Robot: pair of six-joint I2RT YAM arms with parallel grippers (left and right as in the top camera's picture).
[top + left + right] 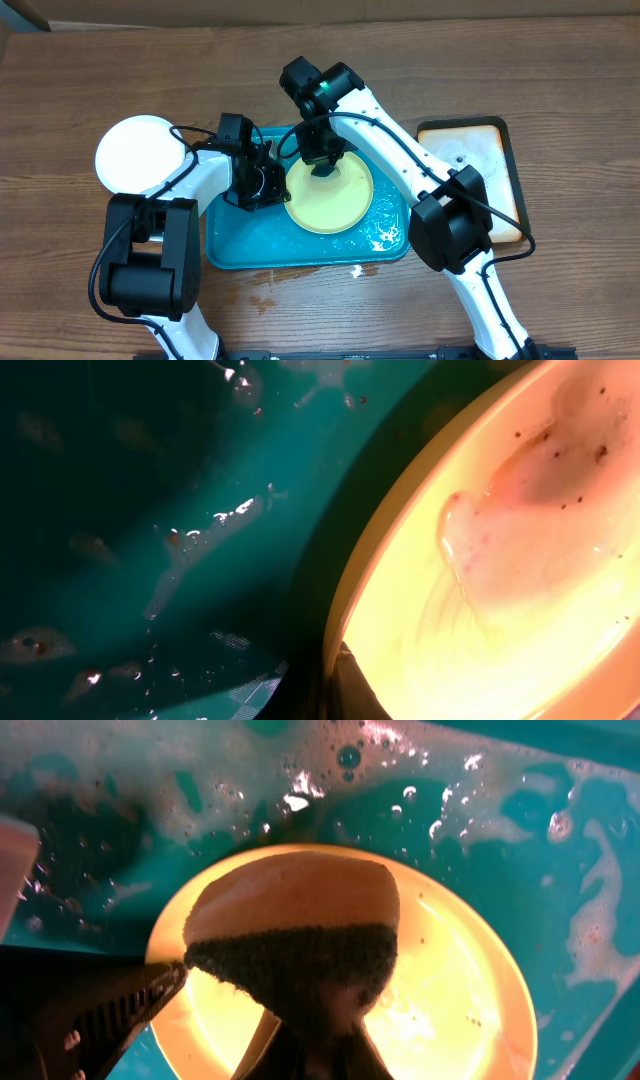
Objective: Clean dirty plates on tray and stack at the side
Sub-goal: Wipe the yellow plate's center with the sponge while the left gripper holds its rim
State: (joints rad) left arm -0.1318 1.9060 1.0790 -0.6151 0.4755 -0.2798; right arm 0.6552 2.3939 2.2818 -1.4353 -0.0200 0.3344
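1. Held above a pale yellow-green plate [345, 208], a sponge [290, 915] is shown pinched between the closed fingers of the right gripper [325, 166]. Its dark scouring layer sits nearest the fingertips and its tan layer farther out
2. The left gripper [264, 186] is drawn narrow on the plate's rim, on the side away from the right fingers. In the left wrist view one finger [350, 685] is seen touching the rim's edge, and the same ribbed finger is caught at the rim in the right wrist view
3. The plate is laid flat in the teal-blue tray [228, 250], directly beneath both pairs of fingers. The tray floor is seen wet, with foam streaks [600, 920] and bubbles spread out beyond the right fingertips
4. A cloudy soapy film dotted with brown specks [560, 450] is pictured on the plate's surface just ahead of the left fingers
5. A white plate [140, 152] is seen on the wooden table [560, 70], outside the tray and well apart from the left fingers, on the side away from the right gripper
6. A black-rimmed tan tray [480, 165] is shown on the table, well apart from the right fingers and on the side away from the left gripper
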